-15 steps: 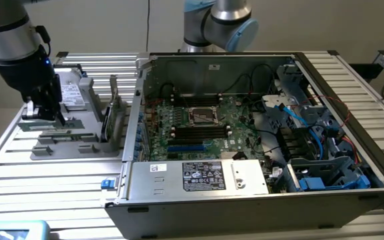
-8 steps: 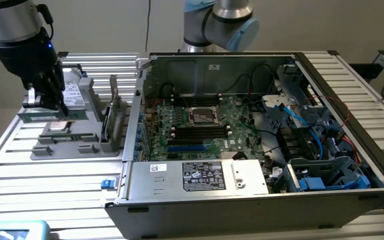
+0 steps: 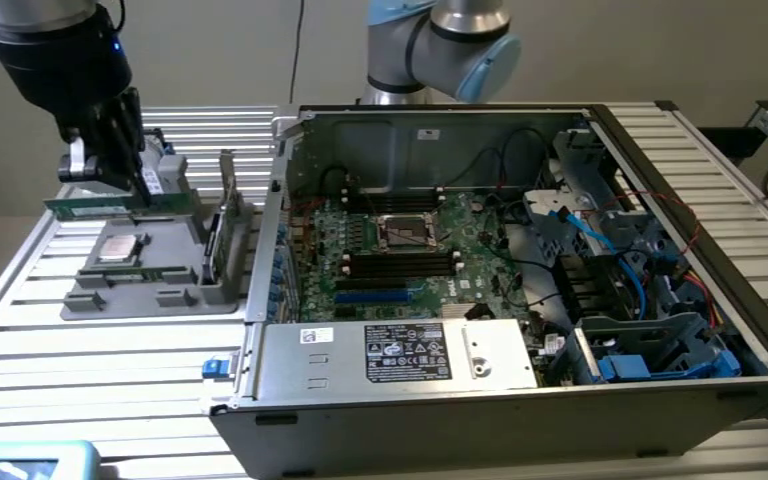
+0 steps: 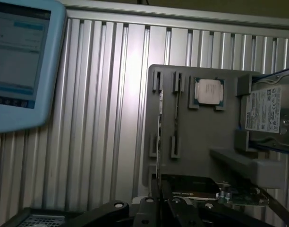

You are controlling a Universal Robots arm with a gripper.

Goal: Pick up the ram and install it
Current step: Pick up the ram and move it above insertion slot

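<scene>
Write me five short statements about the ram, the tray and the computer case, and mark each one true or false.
1. The gripper is shut on the ram, holding it over the gray tray. True.
2. The ram is seated in a slot on the motherboard. False: it is in the fingers, outside the computer case, on the exterior view's left.
3. A small square silver chip lies on the gray tray. True.
4. The computer case is closed by a side panel. False: it lies open, with the motherboard and cables exposed.
5. The ram hangs straight down from the fingers. False: in the exterior view it is held about level.
</scene>
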